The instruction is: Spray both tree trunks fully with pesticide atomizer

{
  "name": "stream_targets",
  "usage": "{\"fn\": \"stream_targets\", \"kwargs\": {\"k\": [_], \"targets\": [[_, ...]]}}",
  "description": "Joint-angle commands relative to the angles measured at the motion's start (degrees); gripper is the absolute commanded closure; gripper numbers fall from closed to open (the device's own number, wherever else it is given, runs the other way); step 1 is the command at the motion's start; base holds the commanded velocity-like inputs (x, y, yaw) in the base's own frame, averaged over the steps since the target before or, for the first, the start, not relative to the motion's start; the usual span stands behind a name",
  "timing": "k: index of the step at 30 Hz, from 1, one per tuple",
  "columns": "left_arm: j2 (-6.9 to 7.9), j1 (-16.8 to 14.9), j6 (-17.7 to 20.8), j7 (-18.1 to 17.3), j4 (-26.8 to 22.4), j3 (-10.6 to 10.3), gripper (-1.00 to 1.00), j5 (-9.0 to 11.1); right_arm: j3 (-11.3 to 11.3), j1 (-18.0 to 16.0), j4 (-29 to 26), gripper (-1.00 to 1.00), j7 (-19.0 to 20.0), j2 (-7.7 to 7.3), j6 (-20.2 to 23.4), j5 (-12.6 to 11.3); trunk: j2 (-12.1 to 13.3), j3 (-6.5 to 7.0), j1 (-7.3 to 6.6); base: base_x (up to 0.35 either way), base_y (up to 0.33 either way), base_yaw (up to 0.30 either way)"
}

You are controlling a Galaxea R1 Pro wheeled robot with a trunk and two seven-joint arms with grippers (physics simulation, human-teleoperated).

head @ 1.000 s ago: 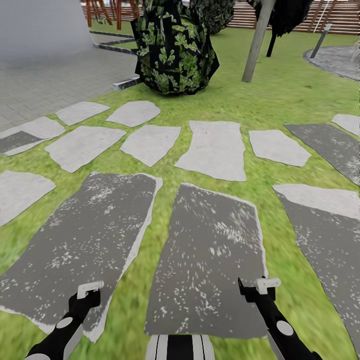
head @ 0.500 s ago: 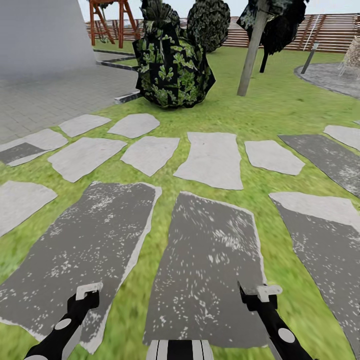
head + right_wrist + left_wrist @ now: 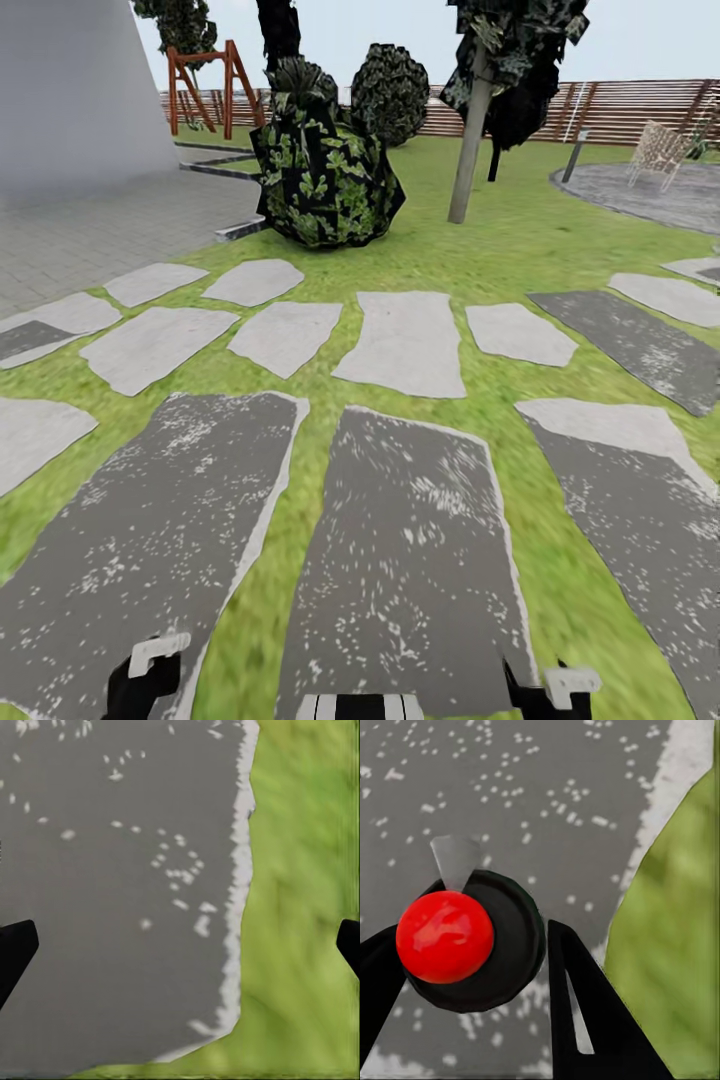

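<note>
1. The left end effector is hanging low over a dark grey speckled stepping stone, at the near edge of the head view.
2. In the left wrist view, its two black fingers are standing apart, and a glossy red ball on a black disc is sitting between them. I cannot tell whether the ball is touching the fingers.
3. The right end effector is hovering over the edge of the middle dark stone, just beside a strip of grass.
4. In the right wrist view, its fingertips are sitting at opposite edges of the picture, spread wide with nothing between them but stone and grass.
5. Paler stepping stones are lying in a row farther out across the lawn.
6. A tree is standing well beyond the stones, its tree trunk rising bare and pale grey-brown from the grass, with dark jagged foliage above.
7. A broad, dark, green-leaved shrub is sitting to the left of that trunk.
8. A brown slatted fence is bounding the garden at the back. A wooden swing frame is standing at the far left and a pale chair on a round grey patio at the far right.
</note>
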Motion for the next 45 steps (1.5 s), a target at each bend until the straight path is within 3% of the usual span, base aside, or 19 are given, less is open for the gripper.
{"fn": "stream_targets", "kwargs": {"k": [1, 8, 24, 41, 45], "targets": [[0.01, 0.5, -0.3, 0.1, 0.0, 0.0, 1.0, 0.1, -0.1, 0.0, 1.0, -1.0, 0.0, 0.03, -1.3, 0.2, 0.0, 0.28, -0.03, 0.0, 0.0, -0.126], [-0.43, 2.5, -3.7, 0.1, 0.7, 0.0, 1.0, 0.0, -0.1, 0.0, 3.2, -1.0, 0.2, 0.36, -3.0, 0.2, 0.1, 2.45, -0.22, 0.0, 0.0, -0.123], [-0.58, 3.0, -4.0, 0.1, 0.9, 0.0, 1.0, 0.1, -0.1, 0.0, 4.1, -1.0, 0.1, 0.87, -2.9, 0.2, 0.3, 6.24, -0.63, 0.0, 0.0, -0.035], [-0.58, 3.4, -4.0, 0.1, 0.9, 0.0, 1.0, 0.2, -0.2, 0.0, 4.0, -1.0, 0.1, 0.86, -2.9, 0.1, 0.5, 10.25, -1.07, 0.0, 0.0, -0.281], [-0.58, 3.4, -4.0, 0.1, 0.9, 0.0, 1.0, 0.2, -0.2, 0.0, 4.0, -1.0, 0.1, 0.86, -2.9, 0.2, 2.1, 10.97, -1.94, 0.0, 0.0, -0.3]]}}
